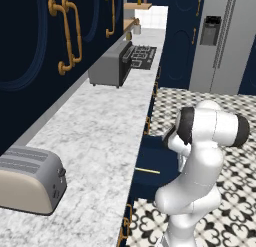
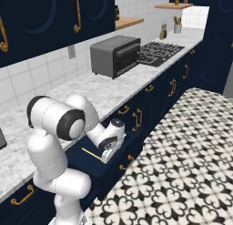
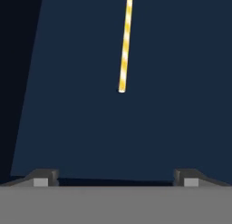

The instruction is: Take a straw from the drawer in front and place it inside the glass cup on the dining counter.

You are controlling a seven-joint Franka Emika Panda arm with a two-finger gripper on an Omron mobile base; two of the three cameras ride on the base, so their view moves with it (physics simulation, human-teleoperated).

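Straw lying loose on the floor of the open drawer, pincer spread wide above it and holding nothing.

In the hand view the straw (image 3: 125, 42), yellow with pale stripes, lies flat on the plain navy floor of the drawer (image 3: 181, 105), its long axis running almost 12 to 6 o'clock, the top end tipped slightly toward 1. It sits toward 12 o'clock from the gripper (image 3: 115, 177), well apart from both fingertips (image 3: 45, 177), which stand far apart with nothing between them. No readable writing shows on anything. At the 9 o'clock side rises the drawer's darker wall. From the left base view, a toaster (image 1: 30, 181) and a toaster oven (image 1: 111, 66) stand on the marble worktop (image 1: 100, 136).
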